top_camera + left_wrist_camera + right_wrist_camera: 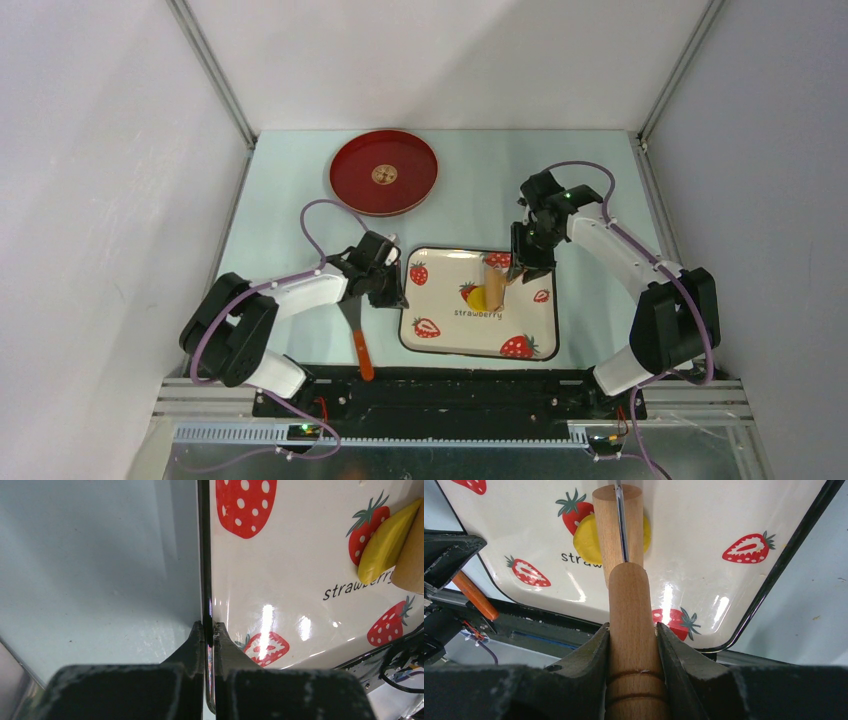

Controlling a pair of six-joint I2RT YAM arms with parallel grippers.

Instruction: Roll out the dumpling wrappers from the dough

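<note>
The dough (481, 298) is a flattened bright yellow patch on the strawberry-printed tray (440, 340). My right gripper (522, 272) is shut on the handle of a wooden rolling pin (495, 282), and the roller rests on the dough. In the right wrist view the fingers (596, 645) clamp the handle (634, 605), and the dough (586, 540) shows on both sides of the roller. My left gripper (395, 290) is shut on the tray's black left rim (205, 580). The dough (385, 545) also shows at the left wrist view's right edge. A small round yellowish disc (384, 174) sits at the centre of the red plate; I cannot tell whether it is a wrapper.
The red plate (350, 185) lies at the back, left of centre. An orange-handled tool (361, 350) with a dark blade lies left of the tray by the left gripper; its handle also shows in the right wrist view (474, 595). White walls enclose the table.
</note>
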